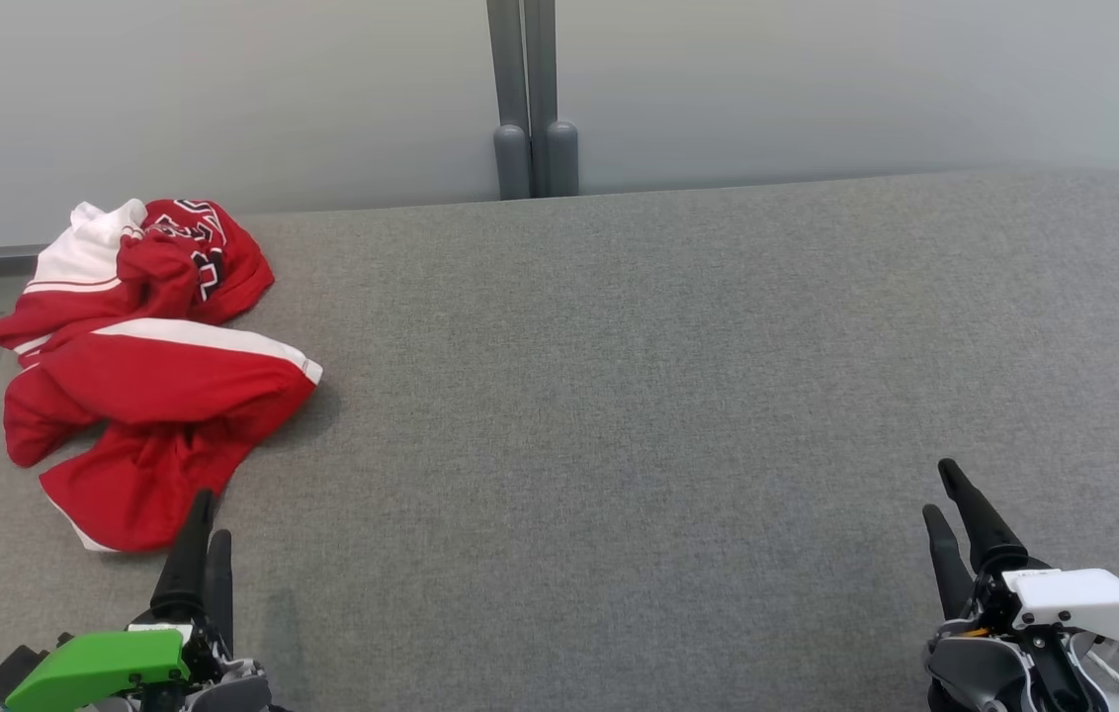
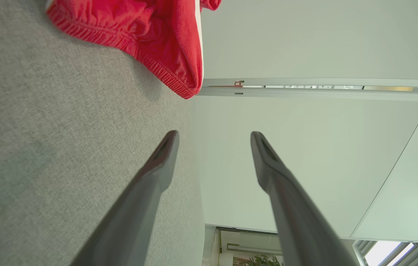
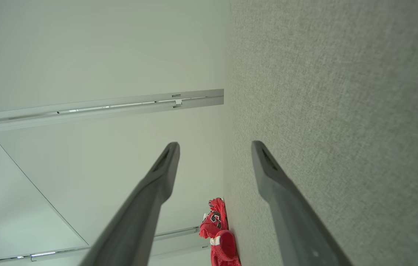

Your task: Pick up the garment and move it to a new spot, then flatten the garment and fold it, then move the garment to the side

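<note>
My left gripper [image 1: 212, 516] sits at the near-left part of the grey fabric-covered table [image 1: 619, 396], beyond its green wrist housing [image 1: 95, 667]. Its 2 dark fingers [image 2: 157, 173] stand wide apart with nothing between them. My right gripper [image 1: 937, 489] sits at the near-right part of the table, beyond its white wrist housing [image 1: 1093, 598]. Its 2 fingers [image 3: 153, 188] are likewise spread wide and grip nothing. The garment [image 1: 149, 366] lies crumpled in 1 heap at the far-left corner of the table and reaches the left edge. It is red, with white stripes, a white panel at its far side and dark lettering on the upper folds. In the head view the tip of my left gripper lines up with the near hem of the garment. The left wrist view shows the ribbed red hem [image 2: 150, 37] beyond the fingertips, with bare grey fabric between hem and fingers, so there is no contact. In the right wrist view the garment [image 3: 218, 229] appears small and well apart from that gripper, across the width of the table. Behind the table stands a pale wall panel [image 1: 223, 99], and a grey post [image 1: 532, 99] rises at the middle of the far edge.
</note>
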`<state>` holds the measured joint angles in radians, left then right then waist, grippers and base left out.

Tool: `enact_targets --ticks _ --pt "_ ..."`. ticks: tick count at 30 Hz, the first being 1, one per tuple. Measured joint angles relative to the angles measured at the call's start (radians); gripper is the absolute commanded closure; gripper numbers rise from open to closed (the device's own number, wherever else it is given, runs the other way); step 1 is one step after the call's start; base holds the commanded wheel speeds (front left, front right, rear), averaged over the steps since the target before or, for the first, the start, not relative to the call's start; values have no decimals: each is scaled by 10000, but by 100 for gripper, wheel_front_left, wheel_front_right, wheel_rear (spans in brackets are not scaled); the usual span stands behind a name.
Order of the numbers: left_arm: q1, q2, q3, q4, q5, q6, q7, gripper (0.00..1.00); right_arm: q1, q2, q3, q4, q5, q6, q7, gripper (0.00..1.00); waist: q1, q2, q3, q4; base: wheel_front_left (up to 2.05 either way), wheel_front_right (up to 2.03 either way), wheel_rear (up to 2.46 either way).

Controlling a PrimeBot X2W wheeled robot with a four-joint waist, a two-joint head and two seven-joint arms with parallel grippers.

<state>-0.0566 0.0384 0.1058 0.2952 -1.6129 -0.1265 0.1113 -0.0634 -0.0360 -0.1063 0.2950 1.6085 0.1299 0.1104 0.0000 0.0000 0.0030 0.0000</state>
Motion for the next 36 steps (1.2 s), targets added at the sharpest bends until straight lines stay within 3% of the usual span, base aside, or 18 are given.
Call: enact_targets --ticks 16,36 --pt "139 -2 -485 -543 784 140 -784 0 36 -4 577 -343 -941 0 -761 0 0 0 -39 -7 0 0 0" --pt "157 10 -1181 -1632 4345 913 -1549 0 165 -21 880 -1494 -4625 0 -1544 0 0 0 -67 9 0 0 0"
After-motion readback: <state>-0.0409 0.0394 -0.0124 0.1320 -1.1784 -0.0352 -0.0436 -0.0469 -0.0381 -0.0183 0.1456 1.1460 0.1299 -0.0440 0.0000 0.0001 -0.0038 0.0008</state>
